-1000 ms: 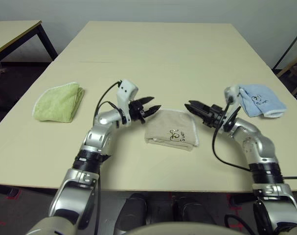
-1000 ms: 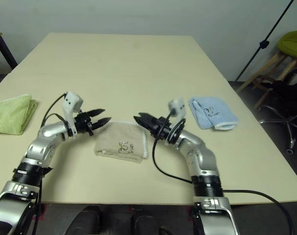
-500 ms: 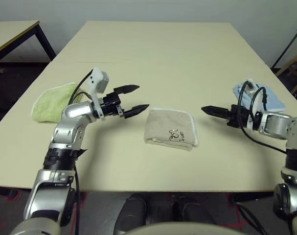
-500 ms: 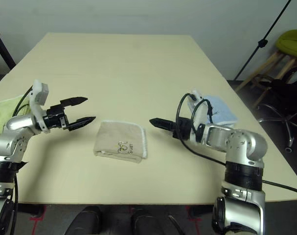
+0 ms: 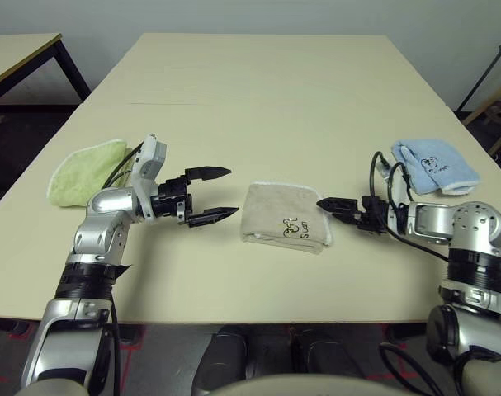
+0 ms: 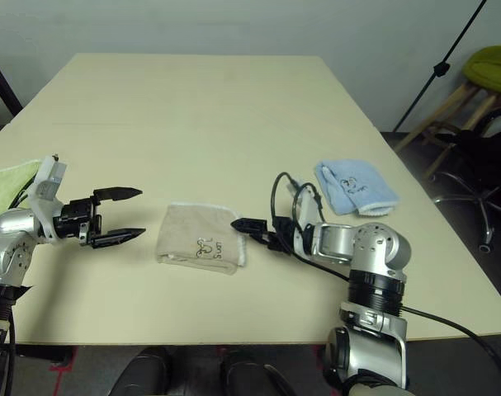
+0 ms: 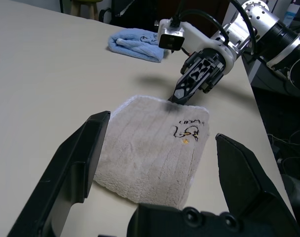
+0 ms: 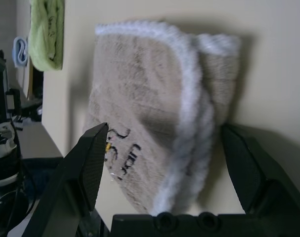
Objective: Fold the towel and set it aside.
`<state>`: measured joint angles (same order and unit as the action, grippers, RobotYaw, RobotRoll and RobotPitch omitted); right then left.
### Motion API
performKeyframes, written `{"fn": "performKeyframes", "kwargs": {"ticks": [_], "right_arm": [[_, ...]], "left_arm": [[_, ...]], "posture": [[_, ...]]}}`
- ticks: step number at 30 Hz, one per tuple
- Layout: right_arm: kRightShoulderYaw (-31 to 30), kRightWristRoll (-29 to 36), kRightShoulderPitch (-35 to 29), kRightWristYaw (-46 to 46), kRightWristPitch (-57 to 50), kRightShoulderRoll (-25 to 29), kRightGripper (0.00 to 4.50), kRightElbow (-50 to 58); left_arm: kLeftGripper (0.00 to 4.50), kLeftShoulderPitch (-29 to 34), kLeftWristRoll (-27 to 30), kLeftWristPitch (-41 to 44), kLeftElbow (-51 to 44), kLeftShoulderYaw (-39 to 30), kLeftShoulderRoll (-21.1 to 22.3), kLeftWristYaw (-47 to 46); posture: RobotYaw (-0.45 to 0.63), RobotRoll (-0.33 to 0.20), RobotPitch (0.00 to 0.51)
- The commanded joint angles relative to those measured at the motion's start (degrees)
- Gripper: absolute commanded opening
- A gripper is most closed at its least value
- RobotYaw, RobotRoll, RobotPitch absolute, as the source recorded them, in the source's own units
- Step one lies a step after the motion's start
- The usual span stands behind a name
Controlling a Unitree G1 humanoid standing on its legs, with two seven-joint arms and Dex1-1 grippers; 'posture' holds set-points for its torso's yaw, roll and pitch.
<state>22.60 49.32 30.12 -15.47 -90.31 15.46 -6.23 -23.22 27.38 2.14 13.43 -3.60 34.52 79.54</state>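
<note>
While jaws of right gripper [image 8: 163, 163] part, folded beige towel [image 8: 140, 89], doubled corded edge

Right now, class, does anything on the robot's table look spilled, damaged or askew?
Nothing stands out. The beige terry towel with white edging lies folded flat between the two grippers, the yellow-green towel and light-blue towel lie folded toward opposite sides, and no spill or tear shows.
</note>
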Motion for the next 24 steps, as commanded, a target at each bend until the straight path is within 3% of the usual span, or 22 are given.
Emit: {"fn": "performKeyframes", "kwargs": {"ticks": [1,4,13,19,24], "right_arm": [[0.36,-1.1,-0.21,2.65,-2.19,-2.05,4.3,-1.87],[0.44,-1.09,-0.22,3.15,-2.19,-2.78,3.56,-2.12],[1.43,-0.2,-0.8,4.43,-2.19,-5.29,0.21,-0.99],[5.56,0.84,0.52,4.3,-0.99,-8.27,0.05,1.79],[9.46,0.44,3.72,4.41,14.67,-9.91,0.05,4.34]], "left_arm": [[4.5,0.75,0.36,0.83,-1.36,0.77,-0.26,0.44],[4.5,0.64,0.48,1.26,-1.46,0.69,-0.3,0.23],[4.5,0.58,0.36,2.37,-1.55,0.99,-0.14,0.47],[4.5,0.47,0.14,2.65,-1.16,1.47,-0.43,0.62],[4.5,0.05,-0.13,2.53,-0.39,1.62,-0.53,0.64]], "posture": [[0.11,0.0,0.073],[0.11,0.0,0.072],[0.11,0.0,0.072],[0.09,0.0,0.063],[0.08,0.0,0.059]]}}
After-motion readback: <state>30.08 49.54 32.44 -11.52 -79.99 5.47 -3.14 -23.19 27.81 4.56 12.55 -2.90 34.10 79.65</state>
